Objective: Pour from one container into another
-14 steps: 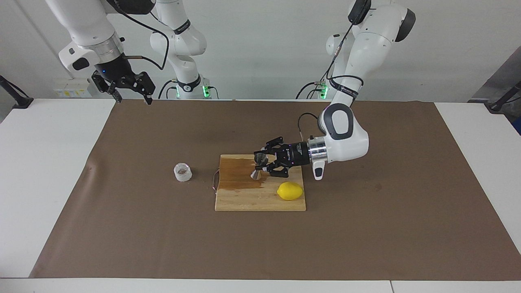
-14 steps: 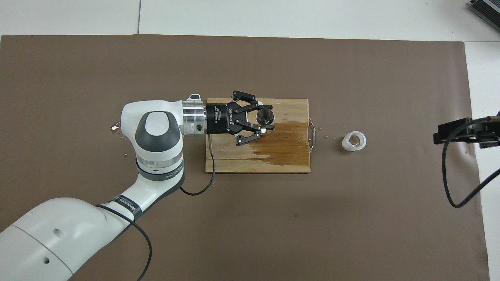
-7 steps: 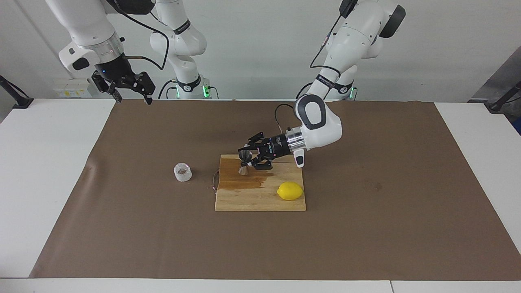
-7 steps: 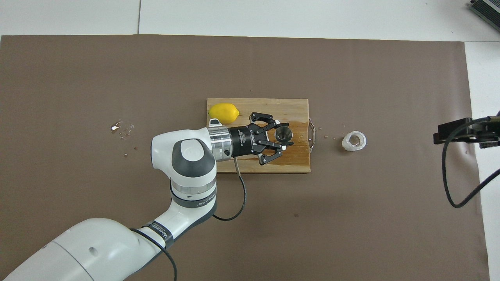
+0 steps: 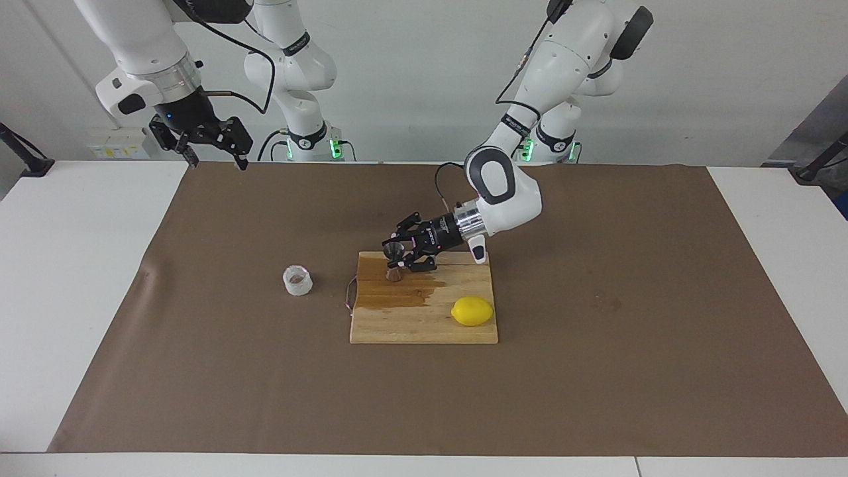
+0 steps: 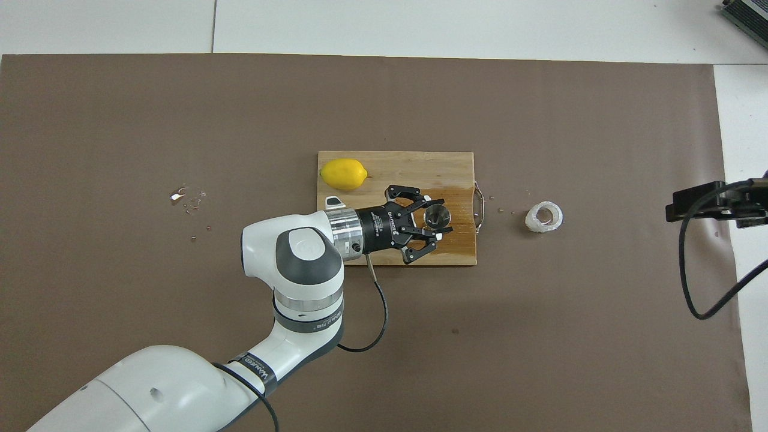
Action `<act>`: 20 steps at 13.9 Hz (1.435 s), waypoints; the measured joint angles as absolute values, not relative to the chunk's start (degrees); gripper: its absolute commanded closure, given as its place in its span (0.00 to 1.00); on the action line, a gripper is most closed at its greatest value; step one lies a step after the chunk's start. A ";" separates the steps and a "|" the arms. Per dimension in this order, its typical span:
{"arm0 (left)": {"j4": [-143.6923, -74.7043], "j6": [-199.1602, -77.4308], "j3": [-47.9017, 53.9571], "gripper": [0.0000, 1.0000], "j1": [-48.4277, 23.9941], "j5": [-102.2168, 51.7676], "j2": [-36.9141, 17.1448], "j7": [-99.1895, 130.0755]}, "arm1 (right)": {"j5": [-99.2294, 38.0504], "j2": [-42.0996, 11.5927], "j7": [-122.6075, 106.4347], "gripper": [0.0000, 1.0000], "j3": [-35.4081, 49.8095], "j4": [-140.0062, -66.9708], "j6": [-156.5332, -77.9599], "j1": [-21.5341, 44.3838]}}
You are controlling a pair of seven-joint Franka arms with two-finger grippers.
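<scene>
The steel hourglass jigger [image 5: 394, 262] stands upright over the wooden cutting board [image 5: 424, 326], at the corner nearer the robots toward the right arm's end. My left gripper [image 5: 397, 256] reaches in sideways and is shut on the jigger's waist. From overhead the jigger [image 6: 437, 214] shows its open mouth between the left gripper's [image 6: 435, 220] fingers. The translucent ribbed cup [image 5: 297, 280] stands on the brown paper beside the board, toward the right arm's end, also in the overhead view [image 6: 544, 217]. My right gripper [image 5: 217, 161] waits open, high over the paper's edge.
A yellow lemon [image 5: 472, 311] lies on the board's corner farther from the robots, toward the left arm's end. A dark wet patch [image 5: 404, 295] covers part of the board [image 6: 414, 162]. Small water drops [image 6: 186, 195] lie on the paper toward the left arm's end.
My left gripper has carried the jigger across the board toward the robots and toward the right arm's end, uncovering the lemon in the overhead view. The right arm and the cup have not moved.
</scene>
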State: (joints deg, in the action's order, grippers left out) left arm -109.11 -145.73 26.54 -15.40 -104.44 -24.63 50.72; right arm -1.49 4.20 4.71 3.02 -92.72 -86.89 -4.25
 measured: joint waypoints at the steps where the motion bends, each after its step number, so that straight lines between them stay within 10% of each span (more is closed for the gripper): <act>1: -109.14 -146.32 26.54 1.00 -15.83 -104.58 -24.62 50.69 | -1.49 4.20 4.71 0.00 3.02 -92.72 -86.89 -4.25; 11: -109.15 -147.48 26.43 0.00 -16.46 -104.73 -24.44 48.81 | -1.49 4.20 4.71 0.00 3.02 -92.72 -86.89 -4.25; 20: -109.12 -145.57 26.52 0.00 -17.42 -104.72 -23.50 44.03 | -1.49 4.20 4.71 0.00 3.02 -92.72 -86.89 -4.25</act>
